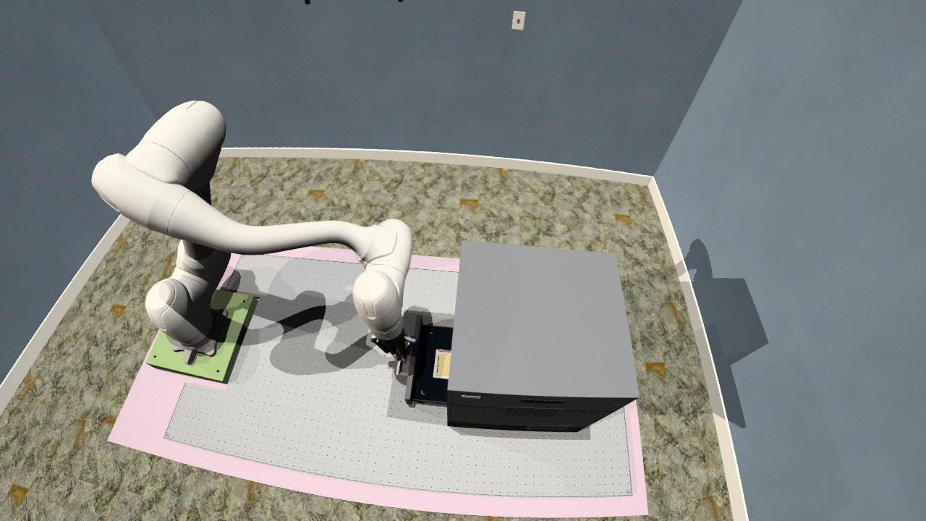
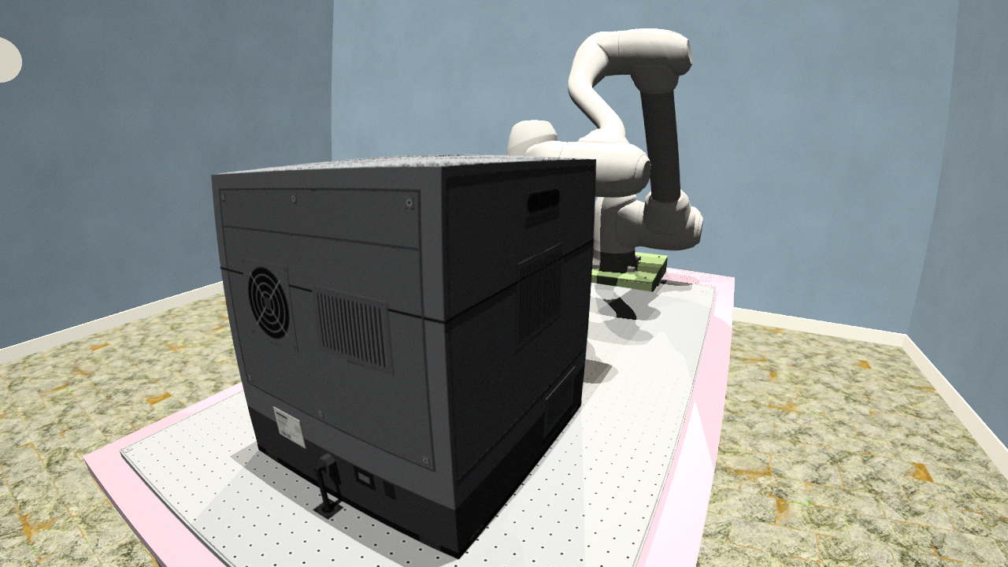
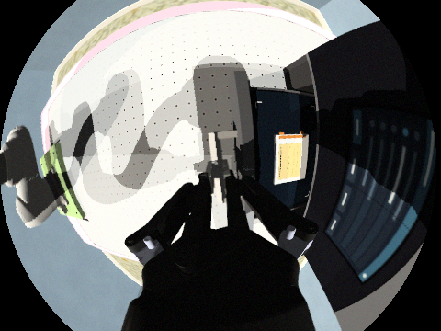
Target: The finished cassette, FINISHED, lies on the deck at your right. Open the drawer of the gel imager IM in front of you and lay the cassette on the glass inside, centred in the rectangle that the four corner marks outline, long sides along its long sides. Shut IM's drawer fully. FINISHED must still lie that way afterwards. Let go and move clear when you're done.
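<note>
The cassette (image 1: 443,362) is a small flat rectangle, orange-tan in the middle with a pale frame and a stronger orange strip along one short end. It lies flat on the dark glass (image 3: 270,129) inside the drawer (image 1: 424,385) of the imager (image 1: 540,317), its long sides running along the drawer's width. In the top view its far part is already behind the imager's front face, so part of the glass beyond it is hidden under the housing. One white corner mark (image 1: 422,391) shows on the glass near the drawer's front corner; the others cannot be made out.

The drawer is only partly out: a narrow band of it shows between its front panel (image 1: 411,356) and the imager. It holds nothing but the cassette.

The gripper (image 1: 401,362) stands at the outer side of the front panel, pointing down toward the surface (image 1: 310,414). Its fingers are nearly closed and hold nothing; in the wrist view a pale narrow bar, seemingly the drawer's handle (image 3: 216,156), runs just ahead of them, though whether they touch it cannot be told.

The imager is a big grey box with a dark lower front. From the exterior view its back, with a fan grille (image 2: 268,303) and vents, blocks any sight of drawer and gripper. The arm's green base plate (image 1: 203,336) sits well apart at the surface's far end.
</note>
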Robot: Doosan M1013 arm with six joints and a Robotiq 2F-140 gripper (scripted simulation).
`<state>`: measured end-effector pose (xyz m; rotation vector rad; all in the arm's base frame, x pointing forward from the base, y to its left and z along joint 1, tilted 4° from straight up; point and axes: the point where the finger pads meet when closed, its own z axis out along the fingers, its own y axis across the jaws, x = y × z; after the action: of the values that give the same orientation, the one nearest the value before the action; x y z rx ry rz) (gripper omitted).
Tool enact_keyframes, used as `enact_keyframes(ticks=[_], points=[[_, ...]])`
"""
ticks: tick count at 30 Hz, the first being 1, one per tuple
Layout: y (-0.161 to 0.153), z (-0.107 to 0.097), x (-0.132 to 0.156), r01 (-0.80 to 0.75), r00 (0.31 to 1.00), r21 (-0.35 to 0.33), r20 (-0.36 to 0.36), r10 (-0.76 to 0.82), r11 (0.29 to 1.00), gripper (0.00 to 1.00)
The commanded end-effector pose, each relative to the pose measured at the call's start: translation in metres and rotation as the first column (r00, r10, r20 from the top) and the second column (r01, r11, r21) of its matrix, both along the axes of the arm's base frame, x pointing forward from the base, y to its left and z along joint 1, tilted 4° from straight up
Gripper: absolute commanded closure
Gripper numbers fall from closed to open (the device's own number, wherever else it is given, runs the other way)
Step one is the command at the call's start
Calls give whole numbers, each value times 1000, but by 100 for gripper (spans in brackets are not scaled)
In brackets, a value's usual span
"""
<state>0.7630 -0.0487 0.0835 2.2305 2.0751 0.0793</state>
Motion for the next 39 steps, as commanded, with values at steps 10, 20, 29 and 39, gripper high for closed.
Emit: enact_keyframes(ticks=[10, 20, 29, 39], points=[[-1, 1, 13, 0, 1000, 0, 0, 0, 1000, 90], [-2, 2, 24, -1, 1000, -1, 22, 1, 1000, 90], [-2, 2, 33, -1, 1000, -1, 22, 1, 1000, 90], [-3, 3, 44, -1, 1000, -1, 22, 1, 1000, 90]])
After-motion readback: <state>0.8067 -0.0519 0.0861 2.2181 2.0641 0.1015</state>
